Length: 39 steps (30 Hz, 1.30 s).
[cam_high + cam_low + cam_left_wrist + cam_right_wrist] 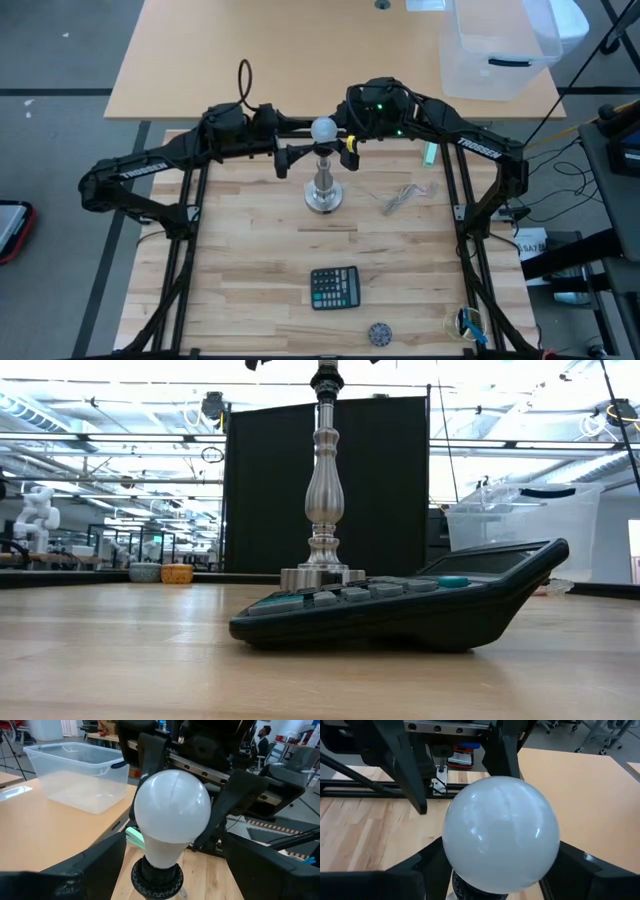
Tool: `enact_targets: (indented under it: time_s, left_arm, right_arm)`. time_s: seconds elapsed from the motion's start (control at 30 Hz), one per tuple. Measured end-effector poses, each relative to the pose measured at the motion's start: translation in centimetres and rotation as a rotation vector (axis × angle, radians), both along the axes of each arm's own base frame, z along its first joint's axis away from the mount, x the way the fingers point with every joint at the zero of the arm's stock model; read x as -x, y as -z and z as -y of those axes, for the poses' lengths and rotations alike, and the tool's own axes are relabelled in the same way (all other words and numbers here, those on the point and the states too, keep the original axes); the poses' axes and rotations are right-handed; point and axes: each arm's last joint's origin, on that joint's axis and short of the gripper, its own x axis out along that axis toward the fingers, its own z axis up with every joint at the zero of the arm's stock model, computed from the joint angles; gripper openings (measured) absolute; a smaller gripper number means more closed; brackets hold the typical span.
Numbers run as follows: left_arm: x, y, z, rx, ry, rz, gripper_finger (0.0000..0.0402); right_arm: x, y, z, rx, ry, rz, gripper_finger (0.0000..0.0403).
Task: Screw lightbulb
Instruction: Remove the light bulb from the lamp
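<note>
The lightbulb (323, 130), a frosted white globe, stands upright with its base in the dark socket (156, 877) on top of the silver stand (323, 190). The stand's round base rests mid-table. My right gripper (338, 135) comes from the right and is closed around the globe. My left gripper (292, 158) is just left of the bulb, open. Its fingers (95, 865) stand wide on either side of the socket and touch nothing. In the low view only the stand (323, 490) shows; the bulb is out of that picture. My right gripper has the lightbulb's globe between its two fingers (420, 867), one on each side (451, 845) at about its widest part. The fingers come from the table's right side, slanting a little downward. The bulb stays upright, its base in the stand's socket.
A black calculator (335, 288) lies near the front of the table, with a small round object (379, 333) nearer the edge. A thin cable (405, 195) lies to the right of the stand. A clear plastic bin (495, 50) sits on the far table.
</note>
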Motion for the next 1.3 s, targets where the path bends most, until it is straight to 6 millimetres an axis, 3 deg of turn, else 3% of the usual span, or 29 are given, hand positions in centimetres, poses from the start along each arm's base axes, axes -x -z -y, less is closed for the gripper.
enact_targets:
  time_s: [0.87, 1.3]
  left_arm:
    - [-0.3, -0.2, 1.3, 0.002, 0.116, 0.025, 0.0332]
    - [-0.5, -0.2, 1.9, 0.001, 0.131, 0.025, 0.0332]
  right_arm:
    - [0.4, 0.1, 0.9, 0.127, -0.186, -0.026, 0.0249]
    - [0.4, 0.1, 1.4, 0.106, -0.138, -0.014, 0.0277]
